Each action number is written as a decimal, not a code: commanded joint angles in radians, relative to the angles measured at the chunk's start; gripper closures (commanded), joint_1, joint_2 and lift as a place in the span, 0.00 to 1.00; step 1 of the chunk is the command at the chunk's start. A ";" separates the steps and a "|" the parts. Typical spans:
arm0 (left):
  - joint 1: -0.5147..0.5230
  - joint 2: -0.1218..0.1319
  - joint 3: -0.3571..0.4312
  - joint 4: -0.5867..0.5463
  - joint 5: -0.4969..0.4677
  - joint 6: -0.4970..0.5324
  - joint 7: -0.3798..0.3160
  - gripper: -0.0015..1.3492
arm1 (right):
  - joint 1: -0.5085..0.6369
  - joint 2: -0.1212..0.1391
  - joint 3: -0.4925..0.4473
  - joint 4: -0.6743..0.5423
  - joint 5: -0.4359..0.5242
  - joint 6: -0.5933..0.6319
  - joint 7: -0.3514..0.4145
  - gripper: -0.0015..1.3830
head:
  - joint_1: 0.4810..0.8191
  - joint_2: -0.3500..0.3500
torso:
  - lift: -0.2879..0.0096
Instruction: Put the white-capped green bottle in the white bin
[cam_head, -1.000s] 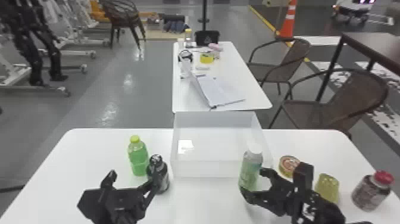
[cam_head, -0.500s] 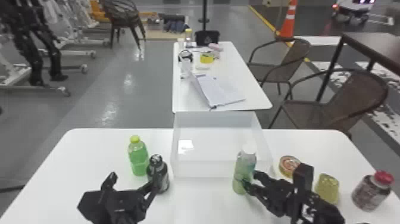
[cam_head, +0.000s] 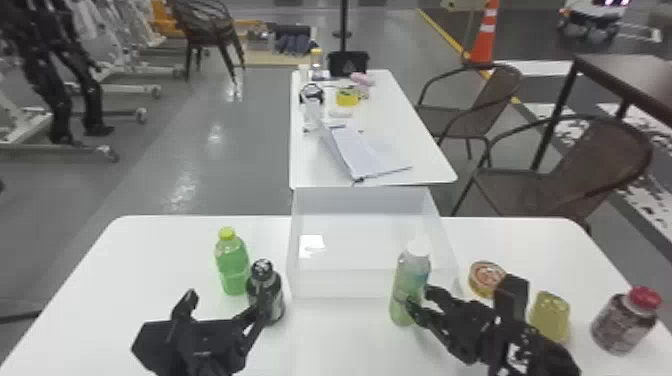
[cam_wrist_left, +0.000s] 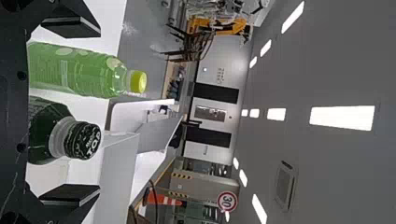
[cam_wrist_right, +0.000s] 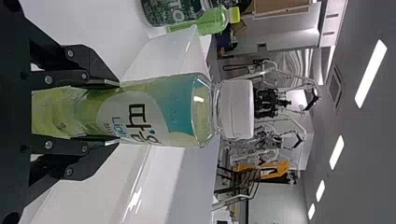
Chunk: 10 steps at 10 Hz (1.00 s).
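The white-capped green bottle (cam_head: 410, 285) stands upright at the front wall of the white bin (cam_head: 372, 285), with my right gripper (cam_head: 420, 302) shut on its lower body. In the right wrist view, the right gripper (cam_wrist_right: 100, 112) has a finger pressed to each side of the bottle (cam_wrist_right: 177, 112), below its white cap. My left gripper (cam_head: 225, 305) is parked at the left, in front of a yellow-capped green bottle and a dark bottle. In the left wrist view, the left gripper (cam_wrist_left: 70, 109) has its fingers wide apart, touching neither bottle.
Left of the bin stand the yellow-capped green bottle (cam_head: 233, 265) and the dark bottle (cam_head: 265, 292). Right of it are a flat round can (cam_head: 486, 278), a yellow-green cup (cam_head: 549, 315) and a red-lidded jar (cam_head: 625, 322). A second table (cam_head: 430, 160) lies beyond.
My right gripper has closed on the white-capped bottle, whose position has shifted slightly left. The left arm has stayed still.
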 joint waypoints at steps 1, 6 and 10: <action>0.001 0.000 0.000 0.001 0.001 -0.001 0.000 0.09 | 0.020 0.006 -0.020 -0.052 0.001 0.007 -0.005 0.61 | 0.20 0.50 | 0.63; 0.000 0.002 -0.003 0.005 0.001 -0.002 0.000 0.09 | 0.042 0.014 -0.037 -0.236 -0.039 0.047 -0.038 0.61 | 0.20 0.50 | 0.63; 0.000 0.000 -0.003 0.006 0.004 -0.002 0.000 0.09 | 0.026 0.021 -0.040 -0.316 -0.087 0.018 -0.087 0.61 | 0.20 0.50 | 0.63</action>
